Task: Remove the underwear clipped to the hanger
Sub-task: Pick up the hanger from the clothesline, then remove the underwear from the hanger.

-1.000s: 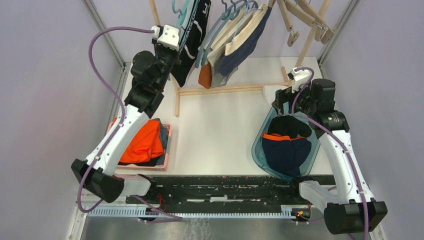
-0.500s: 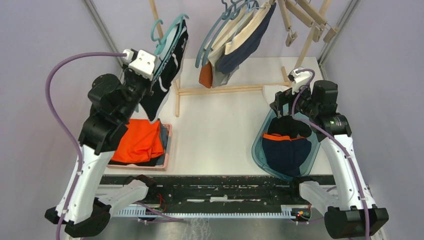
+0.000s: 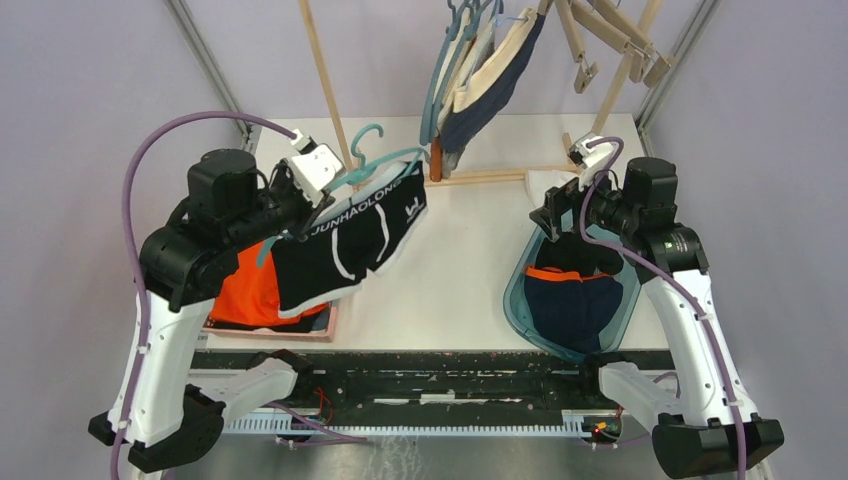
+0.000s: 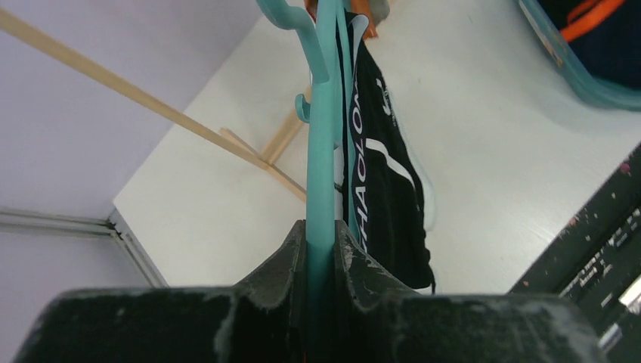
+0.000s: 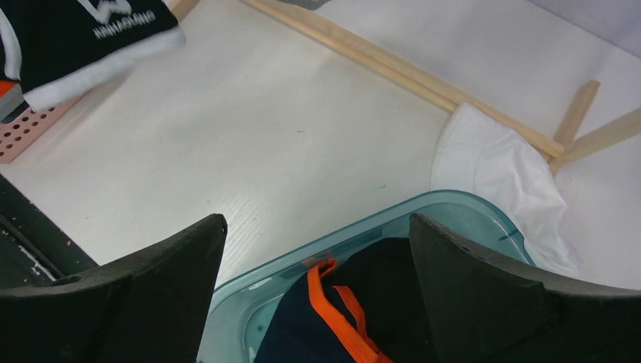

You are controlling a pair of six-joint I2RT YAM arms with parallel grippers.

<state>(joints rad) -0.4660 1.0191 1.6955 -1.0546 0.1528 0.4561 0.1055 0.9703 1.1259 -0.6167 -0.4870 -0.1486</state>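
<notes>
My left gripper (image 3: 303, 207) (image 4: 321, 236) is shut on a teal hanger (image 3: 378, 162) (image 4: 323, 144). It holds the hanger in the air over the table's left half. Black underwear (image 3: 345, 245) (image 4: 378, 189) with white lettering hangs clipped to that hanger. My right gripper (image 3: 553, 213) (image 5: 317, 221) stands open, empty, above the far end of a teal bin (image 3: 515, 290) (image 5: 249, 287). Navy underwear with an orange waistband (image 3: 575, 295) (image 5: 332, 302) lies in the bin. More underwear (image 3: 485, 70) hangs on hangers from the wooden rack at the back.
A pink tray (image 3: 333, 312) with a folded orange cloth (image 3: 262, 292) sits under the left arm. The rack's wooden base bar (image 3: 490, 177) (image 5: 378, 60) crosses the back of the table. A white cloth (image 5: 503, 178) lies beside the bin.
The left arm has taken the hanger with the black underwear off the rack and swung it down and forward over the table. The right gripper has barely moved.
</notes>
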